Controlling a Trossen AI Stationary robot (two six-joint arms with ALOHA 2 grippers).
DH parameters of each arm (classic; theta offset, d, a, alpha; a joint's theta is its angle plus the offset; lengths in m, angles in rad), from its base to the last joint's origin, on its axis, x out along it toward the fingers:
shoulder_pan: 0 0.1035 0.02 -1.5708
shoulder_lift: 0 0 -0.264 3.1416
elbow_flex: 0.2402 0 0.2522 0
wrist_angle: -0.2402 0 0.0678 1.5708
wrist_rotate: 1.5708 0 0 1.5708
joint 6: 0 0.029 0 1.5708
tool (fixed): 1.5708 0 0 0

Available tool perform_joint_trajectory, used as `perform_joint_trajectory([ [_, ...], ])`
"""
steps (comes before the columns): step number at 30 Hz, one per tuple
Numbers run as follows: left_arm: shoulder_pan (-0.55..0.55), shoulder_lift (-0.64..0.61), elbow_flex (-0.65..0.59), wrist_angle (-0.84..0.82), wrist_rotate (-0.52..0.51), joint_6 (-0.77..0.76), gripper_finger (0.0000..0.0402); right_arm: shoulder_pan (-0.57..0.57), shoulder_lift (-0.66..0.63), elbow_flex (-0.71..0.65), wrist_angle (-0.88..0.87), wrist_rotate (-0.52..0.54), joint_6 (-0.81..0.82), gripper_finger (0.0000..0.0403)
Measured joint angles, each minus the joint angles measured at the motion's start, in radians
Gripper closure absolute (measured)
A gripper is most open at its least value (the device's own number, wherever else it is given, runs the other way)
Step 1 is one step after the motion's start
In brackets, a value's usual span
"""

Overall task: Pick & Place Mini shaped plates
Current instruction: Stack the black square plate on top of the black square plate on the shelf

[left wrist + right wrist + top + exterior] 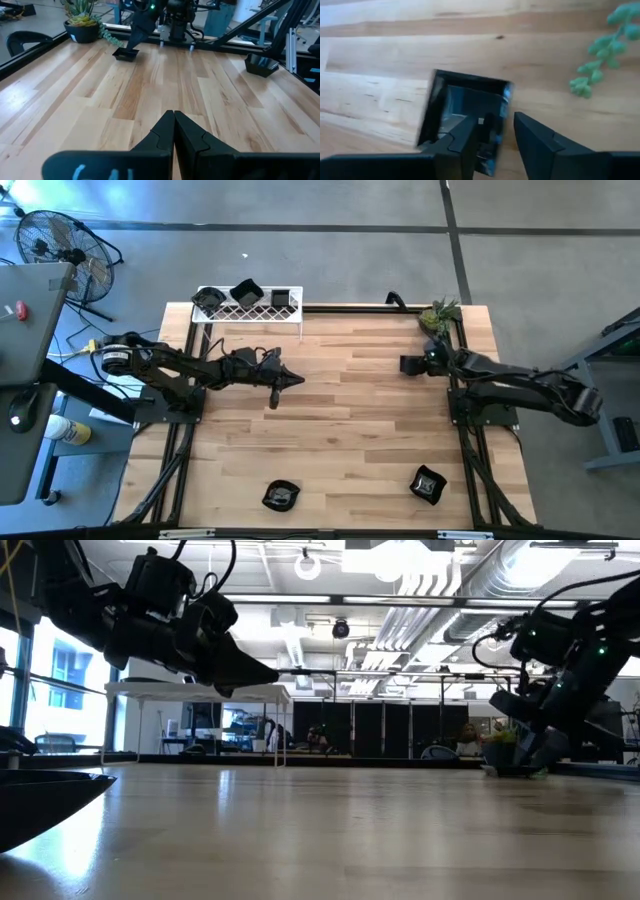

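Observation:
My right gripper (495,119) stands near the table's far right corner, closing on a square glossy black mini plate (462,112), which also shows in the high view as the plate (408,365) beside the potted plant (438,315). My left gripper (296,381) hovers shut over the middle of the table and holds nothing; its fingers (173,125) are pressed together. Three black plates (245,292) sit on top of the white wire rack (250,315). Two more plates (281,496) (428,484) rest on their bases near the near edge. My right gripper is about to hold the square plate by one side wall (504,117), with one finger (465,137) inside the dish and the other finger (535,140) outside it. The fingers slant down from the table's right. The plate stays low at the table top; it is not lifted yet.
The rack stands at the far left edge, behind my left arm. The plant sits in the far right corner, close behind my right gripper. A black frame rail (470,450) runs along the table's sides. Bare wood lies between the two arms and the near plates.

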Motion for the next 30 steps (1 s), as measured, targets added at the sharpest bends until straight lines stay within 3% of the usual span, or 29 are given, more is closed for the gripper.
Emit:
perform_joint_trajectory([
  [13,0.0,0.0,0.0,0.0,-0.003,0.003,0.0401,0.004,0.0,-0.046,0.131,-0.03,0.016,0.0394],
  [18,0.0,0.0,0.0,-0.003,-0.003,-0.032,0.0401,0.03,-0.002,0.004,0.218,-0.076,-0.012,0.0391],
  [23,0.0,0.0,0.0,-0.031,0.019,-0.064,0.0401,0.139,0.004,0.057,0.337,-0.078,-0.021,0.039],
  [30,-0.023,0.0,0.074,-0.118,0.054,0.006,0.0401,0.337,0.129,0.168,0.403,0.024,-0.033,0.0393],
])
